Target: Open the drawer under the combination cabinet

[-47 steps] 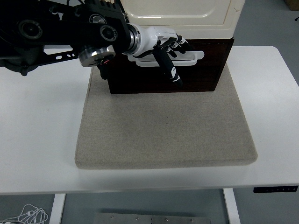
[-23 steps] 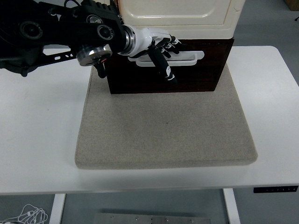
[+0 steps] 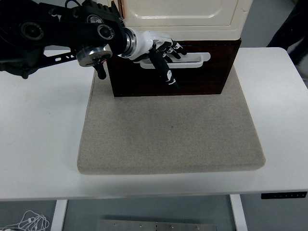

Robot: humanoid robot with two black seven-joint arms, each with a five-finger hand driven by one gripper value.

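Observation:
The combination cabinet has a cream upper part [image 3: 183, 17] and a dark brown drawer [image 3: 202, 77] under it, standing at the back of a grey mat [image 3: 168, 130]. The drawer front carries a white handle [image 3: 195, 60] and sits flush, closed. My left hand [image 3: 161, 50], white with black fingers, is at the left part of the handle. Its fingers [image 3: 172, 48] are open at the handle's upper edge, and the thumb [image 3: 166, 73] points down across the drawer front. The right arm is out of view.
The mat lies on the white table [image 3: 43, 144]. My black left arm [image 3: 62, 33] reaches in over the table's back left. A person's dark clothing [image 3: 294, 24] shows at the top right, beyond the table. Cables [image 3: 29, 221] lie on the floor.
My left hand has slid a little to the left along the handle, its thumb moving with it. The drawer has not moved. Dark clothing has appeared at the top right.

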